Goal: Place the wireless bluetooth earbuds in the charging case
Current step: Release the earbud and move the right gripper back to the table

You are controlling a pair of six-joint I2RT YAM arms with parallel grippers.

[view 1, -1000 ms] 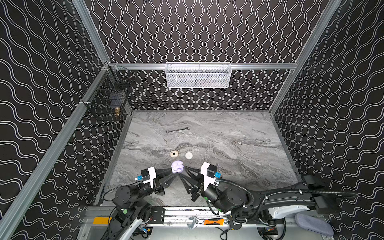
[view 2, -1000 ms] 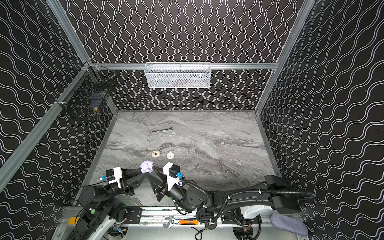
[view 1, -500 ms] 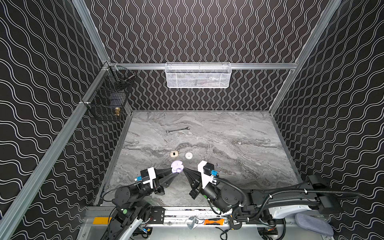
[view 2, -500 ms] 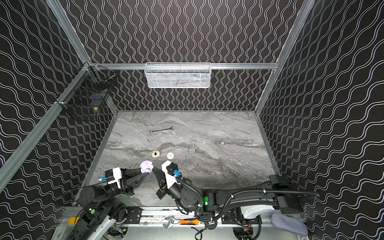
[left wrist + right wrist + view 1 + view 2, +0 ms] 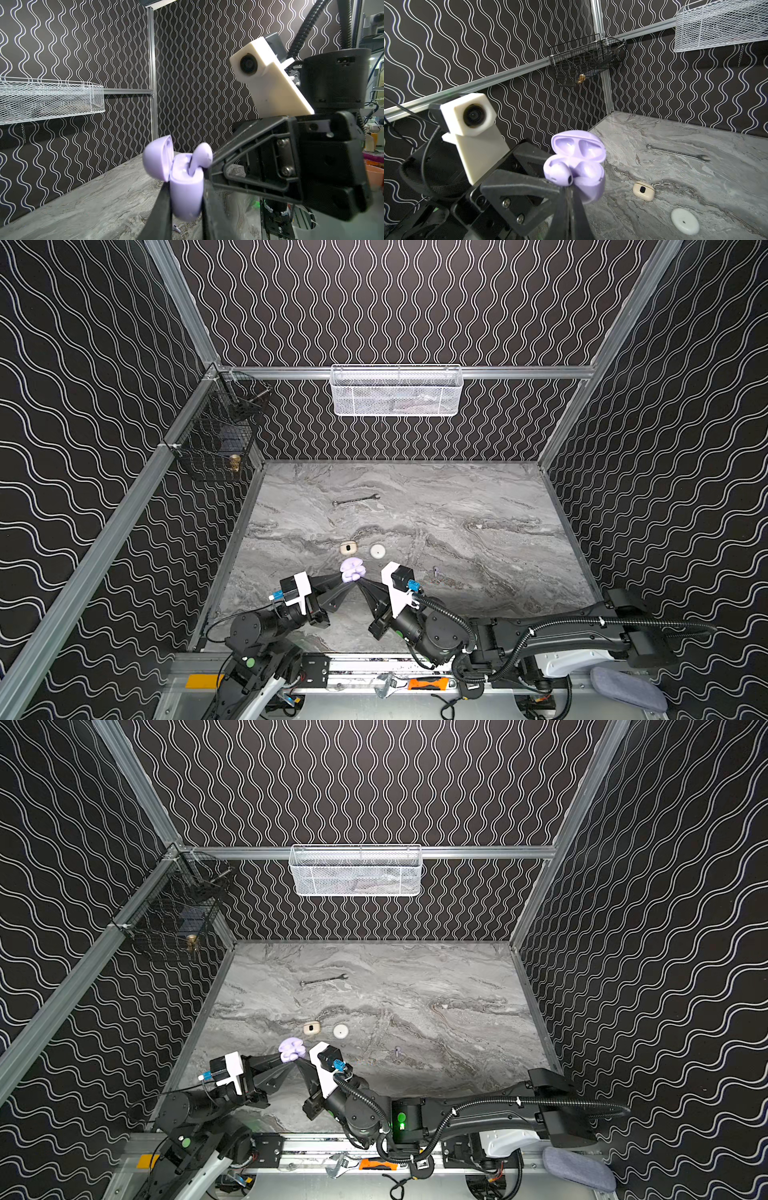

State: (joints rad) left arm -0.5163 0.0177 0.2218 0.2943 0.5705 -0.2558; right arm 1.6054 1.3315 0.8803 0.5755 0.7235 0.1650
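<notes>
Honestly this one comes down to the earbud and which way its stem runs. The lavender charging case is up off the bench, lid flipped open, and the left hand is pinching its lower body from both sides. The earbud sits in one well, stem down inside. Its fat head pokes up over the rim and leans toward the right hand, so it doesn't look fully seated to me.

That right hand points in from the opposite side with its fingers pressed together, tips right against the head. I can't tell if it's nipping any of it. The other well looks empty.

My guess is the next push has to go down along the stem, into the case and against the left hand's grip. Go sideways and the bud probably just tips out. The right hand is the obvious one for it, being right there.

Also, there's a tiny pale thing on the bench off to the right, nearer the right arm. Maybe that's the second earbud.
</notes>
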